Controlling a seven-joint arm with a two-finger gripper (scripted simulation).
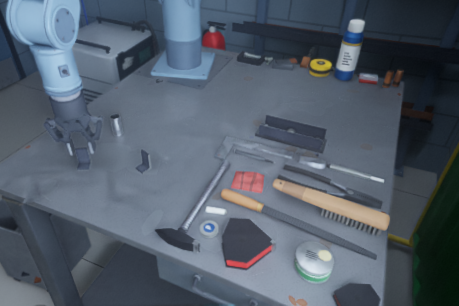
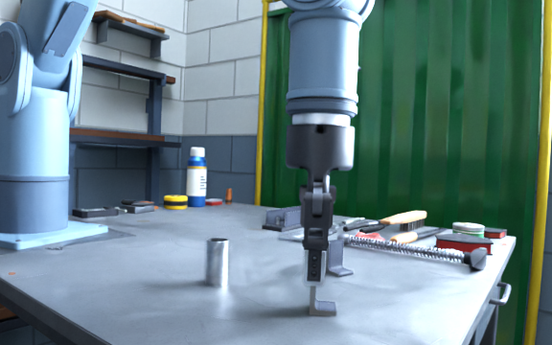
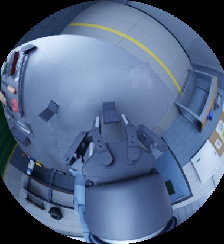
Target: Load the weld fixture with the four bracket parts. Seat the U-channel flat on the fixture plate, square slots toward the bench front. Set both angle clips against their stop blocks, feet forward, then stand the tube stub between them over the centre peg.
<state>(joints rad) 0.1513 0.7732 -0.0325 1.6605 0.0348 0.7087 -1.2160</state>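
Note:
My gripper [image 1: 82, 150] [image 2: 315, 275] [image 3: 110, 120] is low over the bench's left front area, open, its fingers either side of the upright leg of an angle clip [image 1: 83, 162] [image 2: 320, 303] [image 3: 109, 112] that rests on the benchtop. A second angle clip [image 1: 143, 162] [image 2: 337, 258] [image 3: 49, 110] stands a short way to the right. The shiny tube stub [image 1: 115, 125] [image 2: 217, 262] stands upright behind the gripper. The dark U-channel [image 1: 291, 133] [image 2: 283, 219] sits on the fixture plate [image 1: 264, 150] right of centre.
Behind the work stand the arm's base [image 1: 183, 45], a spray bottle [image 1: 349, 49] and a tape roll [image 1: 320, 66]. A hammer [image 1: 194, 212], file [image 1: 294, 222], wire brush [image 1: 334, 205] and pads crowd the bench's right front. The bench edge runs close on the left.

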